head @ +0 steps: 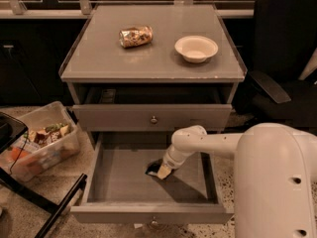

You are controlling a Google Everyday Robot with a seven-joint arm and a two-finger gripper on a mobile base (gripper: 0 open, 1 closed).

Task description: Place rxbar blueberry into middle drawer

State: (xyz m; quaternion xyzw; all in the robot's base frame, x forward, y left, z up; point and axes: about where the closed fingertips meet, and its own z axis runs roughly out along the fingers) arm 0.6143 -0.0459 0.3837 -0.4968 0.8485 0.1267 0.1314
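— Reaching down into the open middle drawer [119, 182], gripper [162, 171] hanging low over the tray floor, right of centre.
— Carrying the rxbar blueberry [152, 168]?
— Showing dark at the gripper's tip, touching it, close to the floor. Clamped or let go: impossible to tell.
— Placing step, then, judging by this.
— Probably nearing its end. Next: releasing if not yet done, then lifting clear, avoiding the upper drawer front [153, 118].

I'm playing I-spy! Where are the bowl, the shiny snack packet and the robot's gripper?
bowl [196, 47]: camera view, its pale inside.
snack packet [135, 36]: camera view, middle of its wrapper.
gripper [161, 171]: camera view, its tip, down inside the open middle drawer [119, 182].
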